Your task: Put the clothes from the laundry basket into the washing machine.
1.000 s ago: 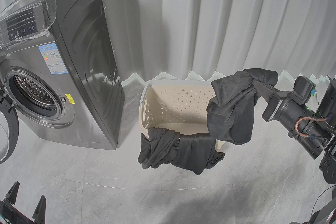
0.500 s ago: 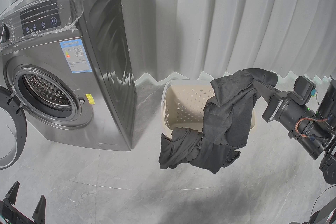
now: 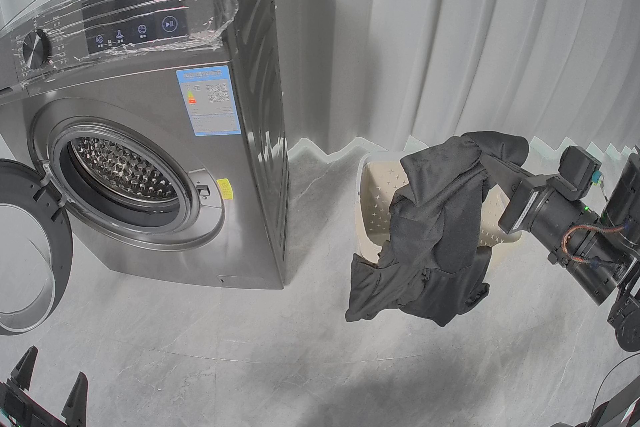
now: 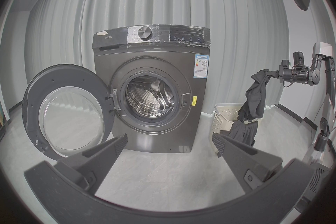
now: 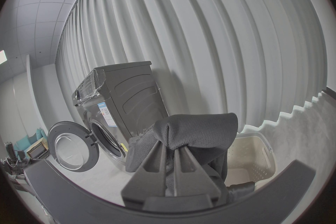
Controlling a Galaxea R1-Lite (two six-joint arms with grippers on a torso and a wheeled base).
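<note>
My right gripper (image 3: 492, 160) is shut on a dark grey garment (image 3: 437, 228), held up above the floor in front of the beige laundry basket (image 3: 377, 163). The cloth hangs down from the fingers (image 5: 176, 165) in a long bunch, and its lower end (image 4: 242, 132) sags by the basket's (image 4: 221, 119) near corner. The grey washing machine (image 3: 220, 195) stands to the left with its drum (image 3: 123, 171) empty and its round door (image 3: 30, 248) swung wide. Low at the near left, my left gripper (image 3: 50, 378) is open and holds nothing.
White curtains (image 3: 467, 28) close off the back. Grey floor (image 3: 220, 341) lies bare between the machine and me. The open door (image 4: 66, 111) juts out on the machine's left side.
The head view has swung left, so machine and basket sit farther right in the picture. Dark cloth still hangs over the basket's front rim, and the held garment still hangs under my right gripper.
</note>
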